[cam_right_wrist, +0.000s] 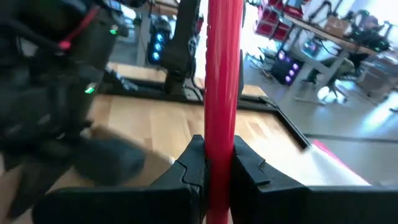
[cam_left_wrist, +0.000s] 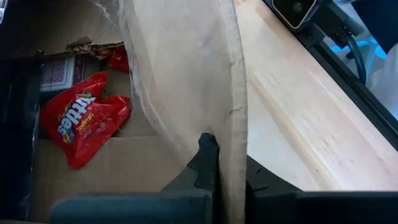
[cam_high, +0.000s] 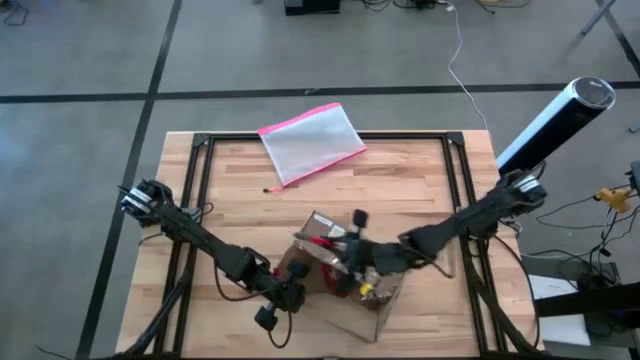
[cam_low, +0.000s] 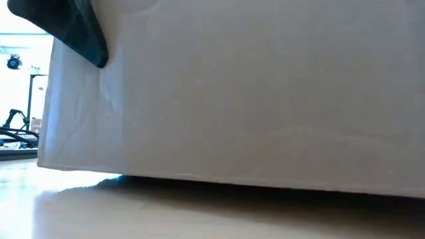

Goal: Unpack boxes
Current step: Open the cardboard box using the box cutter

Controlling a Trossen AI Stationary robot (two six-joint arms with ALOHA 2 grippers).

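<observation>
The brown cardboard box [cam_high: 335,272] stands open near the table's front edge, and its wall [cam_low: 252,99] fills the low view. My left gripper [cam_high: 297,290] is at its left side, shut on a flap [cam_left_wrist: 186,74]. Inside lie a red Skittles bag [cam_left_wrist: 81,118] and a red-patterned card pack [cam_left_wrist: 59,74]. Over the box's far side my right gripper [cam_high: 352,250] is shut on a long red stick-like thing [cam_high: 318,240]. My left gripper has the flap's edge [cam_left_wrist: 231,134] between its two fingers. One finger [cam_left_wrist: 208,155] is on the inner face and the other [cam_left_wrist: 258,180] on the outer face. The flap stands up and curves away past the fingers. My right gripper pinches the red stick-like thing [cam_right_wrist: 221,93] between its two fingers [cam_right_wrist: 194,158]. The fingers lie across it, and it runs on well past them. Above the box it stands roughly upright, held clear of the table.
A translucent pouch with pink edges [cam_high: 312,142] lies at the table's far edge. Bare wood [cam_high: 400,190] lies between the pouch and the box. A white and black cylinder [cam_high: 555,120] stands off the table's far right corner.
</observation>
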